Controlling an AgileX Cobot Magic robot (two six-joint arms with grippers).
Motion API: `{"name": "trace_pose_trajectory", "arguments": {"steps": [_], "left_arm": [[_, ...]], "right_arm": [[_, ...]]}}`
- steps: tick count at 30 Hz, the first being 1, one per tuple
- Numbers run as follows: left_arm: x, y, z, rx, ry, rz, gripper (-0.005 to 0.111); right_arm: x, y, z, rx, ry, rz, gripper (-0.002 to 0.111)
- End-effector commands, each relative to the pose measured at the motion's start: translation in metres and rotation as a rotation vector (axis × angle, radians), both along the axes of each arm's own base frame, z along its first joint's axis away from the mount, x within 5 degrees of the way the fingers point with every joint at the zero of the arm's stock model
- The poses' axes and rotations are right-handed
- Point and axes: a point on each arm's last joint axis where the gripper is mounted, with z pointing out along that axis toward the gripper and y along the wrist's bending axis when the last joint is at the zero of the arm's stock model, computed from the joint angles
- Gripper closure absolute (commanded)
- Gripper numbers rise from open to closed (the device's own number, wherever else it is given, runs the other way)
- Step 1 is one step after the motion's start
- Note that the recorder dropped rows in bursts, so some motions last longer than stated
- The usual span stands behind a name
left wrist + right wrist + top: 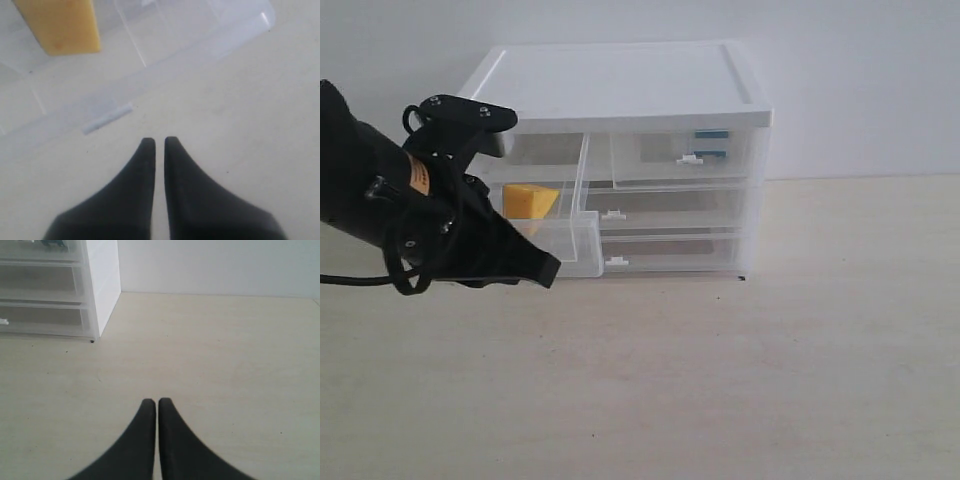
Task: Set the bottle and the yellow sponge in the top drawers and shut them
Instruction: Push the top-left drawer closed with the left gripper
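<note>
The yellow sponge (pixel 530 199) lies inside the left top drawer (pixel 582 245), which is pulled far out of the white-topped cabinet (pixel 620 80). The right top drawer (pixel 660 165) is pushed in, and the teal of the bottle (pixel 711 141) shows through its clear front. My left gripper (pixel 549 270) is shut and empty, well above the table just in front of the open drawer's front wall. In the left wrist view the sponge (pixel 62 25) sits beyond the drawer's white handle (pixel 107 118), a short way past my left gripper (pixel 159 142). My right gripper (pixel 157 402) is shut and empty over bare table.
Two wider clear drawers (pixel 670 212) sit closed below the top ones. The cabinet's corner (pixel 102 290) stands away from the right gripper. Pale wooden table (pixel 770 380) stretches in front and to the right, with a white wall behind.
</note>
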Motion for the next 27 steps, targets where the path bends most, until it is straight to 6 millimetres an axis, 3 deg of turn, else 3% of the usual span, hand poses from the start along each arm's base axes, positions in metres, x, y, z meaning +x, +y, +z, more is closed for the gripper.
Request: {"name": "trace_pose_trajectory", "arguments": {"steps": [1,8,19,27], "left_arm": [[0.007,-0.004,0.000,-0.027,-0.064,0.007,0.103],[0.015,-0.005,0.015,-0.007,-0.147,-0.002,0.103],[0.034,-0.016,0.005,-0.030,-0.275,-0.060,0.103],[0.056,0.005,-0.003,-0.045,-0.303,0.007,0.103]], "right_arm": [[0.000,0.000,0.001,-0.003,-0.015,-0.003,0.108],[0.000,0.000,0.001,-0.003,-0.015,-0.003,0.108],[0.000,0.000,0.001,-0.003,-0.015,-0.003,0.108],[0.000,0.000,0.001,-0.003,-0.015,-0.003,0.108]]}}
